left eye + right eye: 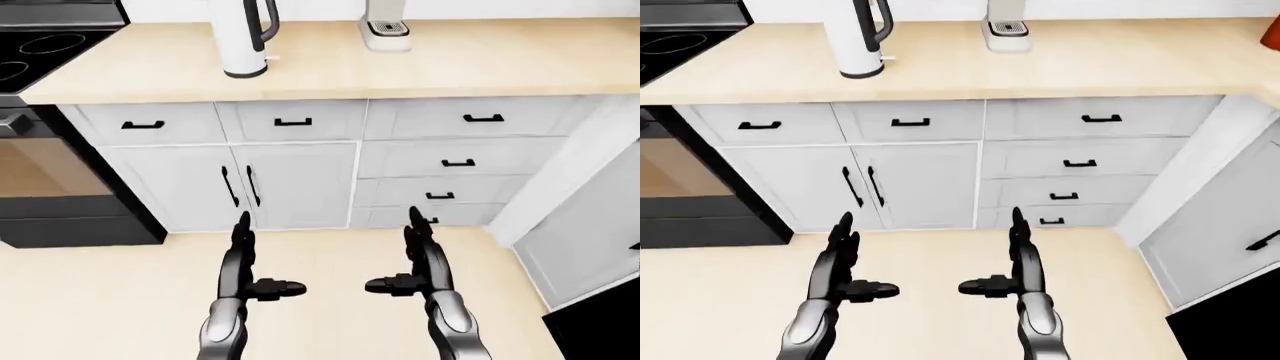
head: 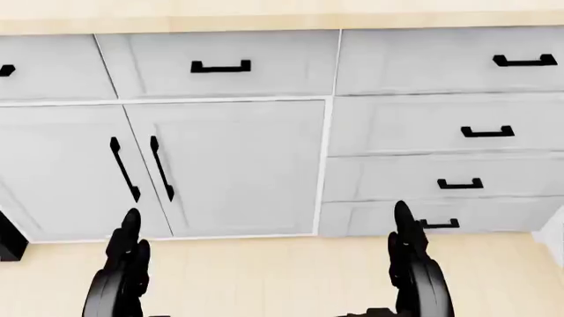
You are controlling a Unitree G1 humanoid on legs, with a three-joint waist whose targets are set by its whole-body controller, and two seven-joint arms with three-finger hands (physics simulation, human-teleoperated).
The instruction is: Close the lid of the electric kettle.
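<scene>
A white electric kettle point(image 1: 240, 37) with a black handle stands on the wooden counter point(image 1: 420, 64) near the top left of the left-eye view. Its top is cut off by the frame edge, so the lid is not visible. My left hand point(image 1: 250, 259) and right hand point(image 1: 410, 259) hover low over the floor, well below the counter and far from the kettle. Both hands are open with fingers stretched forward and thumbs pointing inward, holding nothing.
A white coffee machine point(image 1: 385, 30) sits on the counter right of the kettle. White cabinets and drawers with black handles point(image 1: 293, 121) fill the middle. A black stove and oven point(image 1: 40, 112) stand at the left. Another cabinet run point(image 1: 590, 225) angles in at the right.
</scene>
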